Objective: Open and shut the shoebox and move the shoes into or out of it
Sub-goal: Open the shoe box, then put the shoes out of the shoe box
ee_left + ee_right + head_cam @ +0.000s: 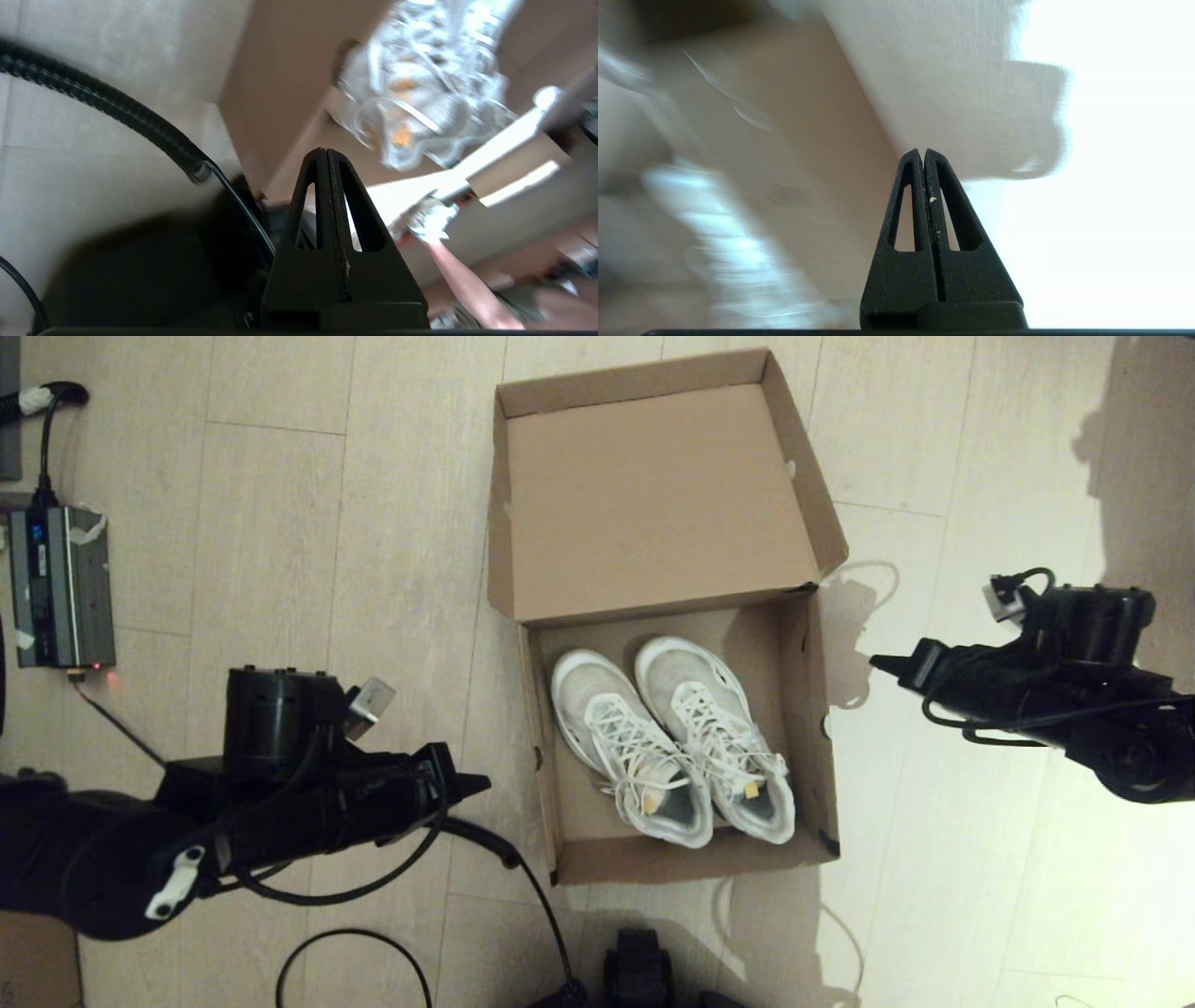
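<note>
The shoebox [801, 709] is sitting open on the floor [280, 523], the shoes [672, 737] lying side by side inside, as the left gripper [481, 784] and right gripper [878, 662] are flanking it, jaws clenched on nothing, clear of the cardboard.

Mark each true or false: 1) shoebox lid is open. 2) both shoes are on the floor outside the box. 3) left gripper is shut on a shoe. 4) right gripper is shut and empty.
1) True: the shoebox lid stands open.
2) False: the shoes lie side by side inside the box.
3) False: the left gripper is shut but empty, beside the box's left wall.
4) True: the right gripper is shut, holding nothing, off the box's right side.
</note>
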